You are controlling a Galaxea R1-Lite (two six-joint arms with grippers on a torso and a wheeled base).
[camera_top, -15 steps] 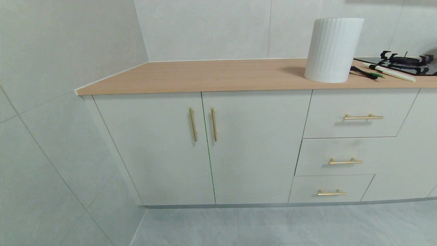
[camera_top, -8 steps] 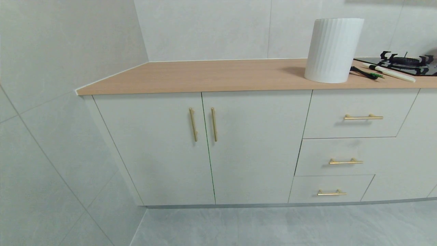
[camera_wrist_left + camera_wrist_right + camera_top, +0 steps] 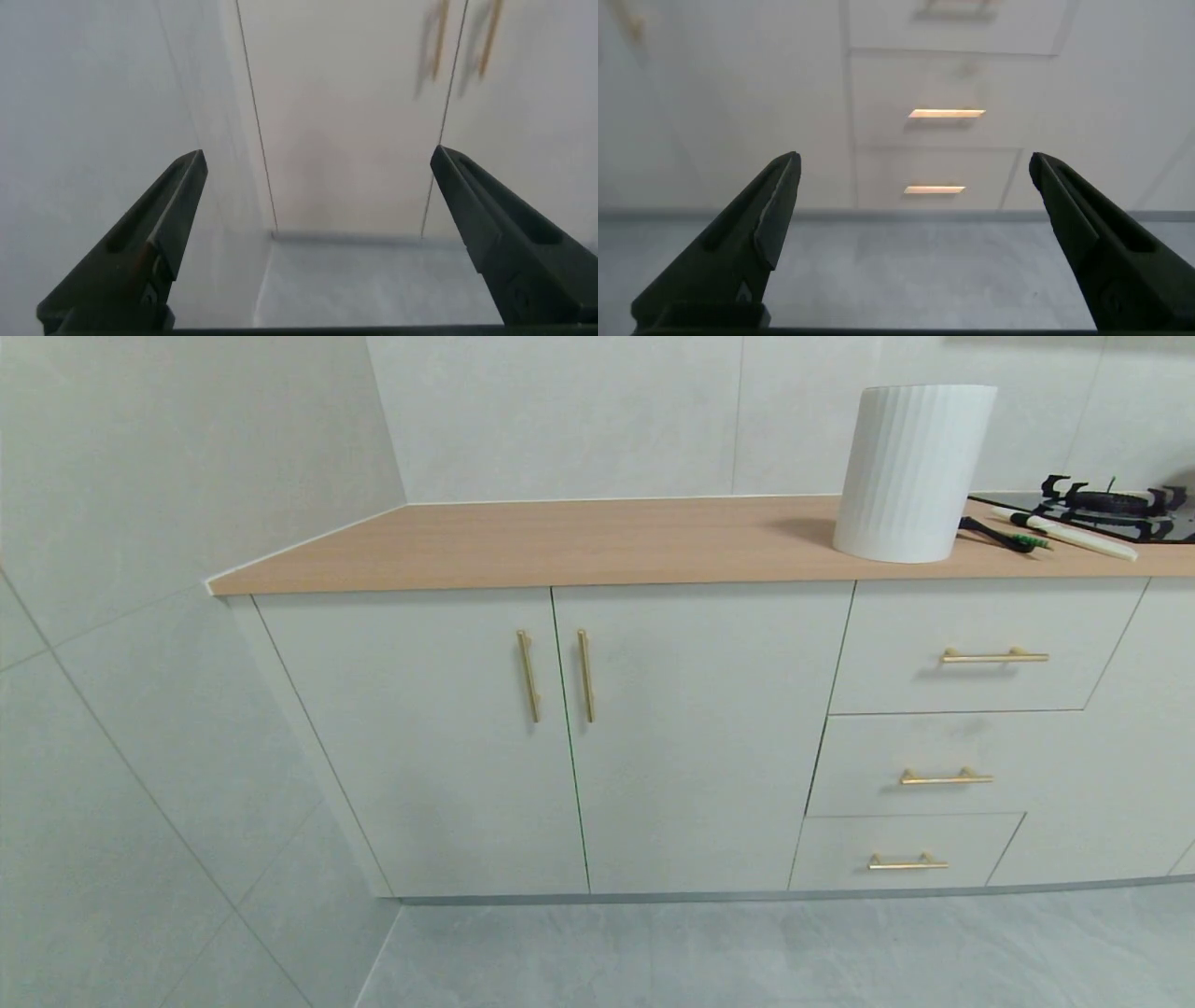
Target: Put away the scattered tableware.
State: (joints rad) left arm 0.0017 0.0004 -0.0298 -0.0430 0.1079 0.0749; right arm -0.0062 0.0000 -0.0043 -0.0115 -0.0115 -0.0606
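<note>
Scattered black and white utensils [image 3: 1046, 534] lie on the light wooden countertop [image 3: 560, 541], just beside a white ribbed cylindrical holder [image 3: 910, 471]. The left gripper [image 3: 316, 161] and right gripper [image 3: 913, 163] both gape wide, empty, facing pale cabinet fronts [image 3: 420, 737].

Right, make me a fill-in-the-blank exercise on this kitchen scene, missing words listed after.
1. The white ribbed container stands on the wooden ____.
2. Beside the two doors there are ____ drawers, one above the other.
3. The utensils lie between the container and the ____.
4. The left gripper and the right gripper are both ____.

Missing words: countertop; three; stove; open.
</note>
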